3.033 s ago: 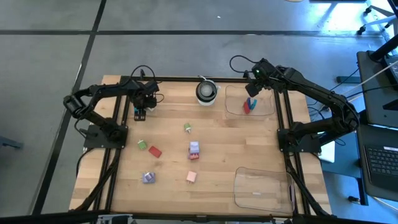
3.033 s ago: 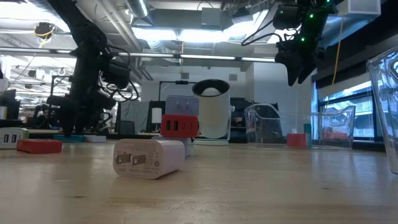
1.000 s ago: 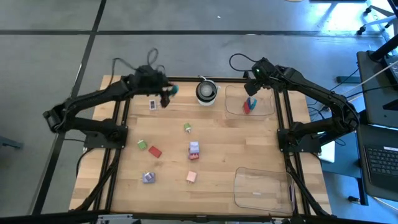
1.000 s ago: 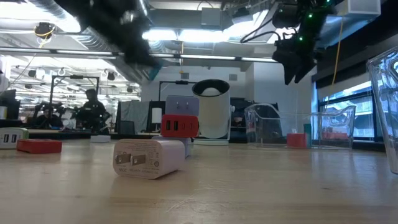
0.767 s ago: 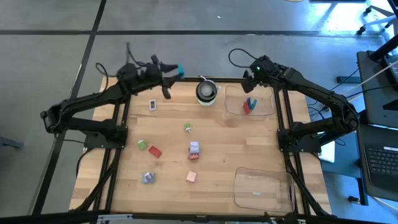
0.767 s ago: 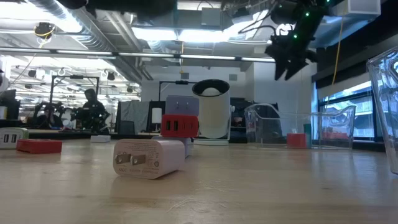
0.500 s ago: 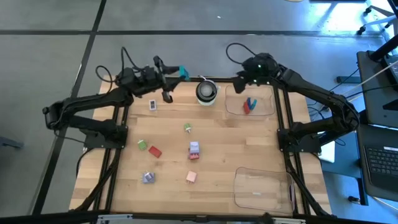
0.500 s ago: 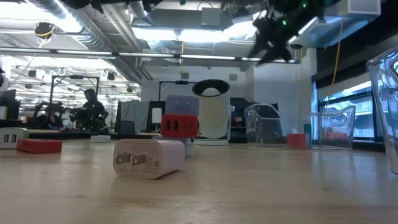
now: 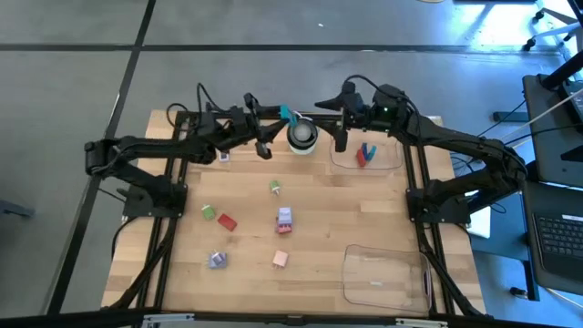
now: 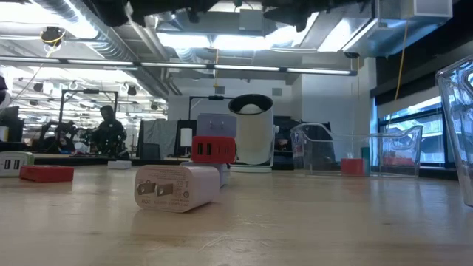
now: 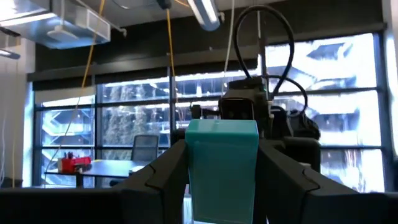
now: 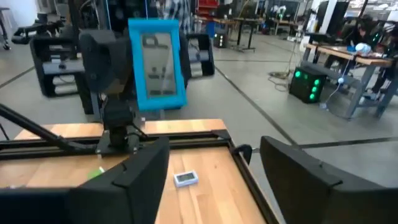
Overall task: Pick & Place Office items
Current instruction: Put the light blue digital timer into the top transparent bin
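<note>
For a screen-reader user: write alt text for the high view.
Seen from above, the left gripper holds a teal block out toward the open right gripper, above the table's far edge. Small coloured blocks lie scattered on the wooden table, and three sit in a clear tray.

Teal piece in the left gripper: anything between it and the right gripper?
Nothing visible. The left gripper holds the teal piece in the air; the right gripper faces it open. The white-and-black object sits on the table below that gap.

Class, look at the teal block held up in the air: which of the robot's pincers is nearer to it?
Left. The left pincer grips the teal block; the right pincer faces it, open, across a gap.
</note>
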